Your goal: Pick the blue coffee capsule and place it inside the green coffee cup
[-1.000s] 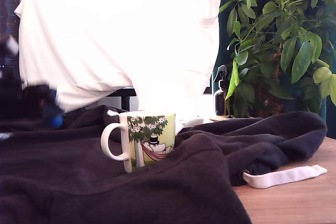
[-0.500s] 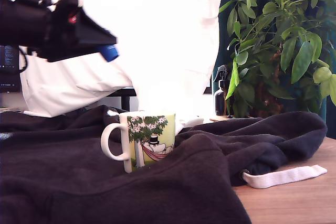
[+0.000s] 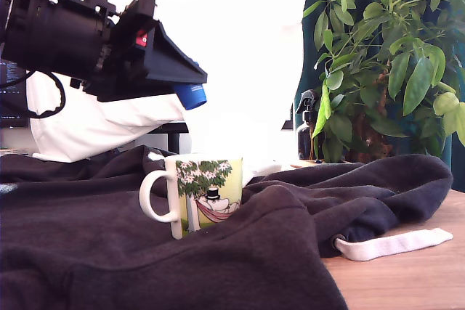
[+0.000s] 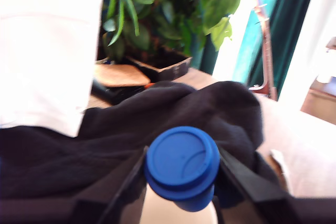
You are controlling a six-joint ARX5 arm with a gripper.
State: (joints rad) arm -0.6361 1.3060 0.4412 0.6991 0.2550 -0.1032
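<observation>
Gripper (image 3: 190, 91) clamped on blue capsule (image 3: 190, 96), 1 finger each side in wrist view (image 4: 182, 169). Capsule carried high, pointing toward exterior view's right, above mug (image 3: 205, 192) and slightly toward exterior view's left of its mouth: height likely kept to clear rim and dark sweatshirt (image 3: 305, 230). Mug upright, nested in sweatshirt folds, handle toward exterior view's left, opening unobstructed. Judged stage: carry, release imminent. Plant (image 3: 385, 56) well apart, no obstacle.
</observation>
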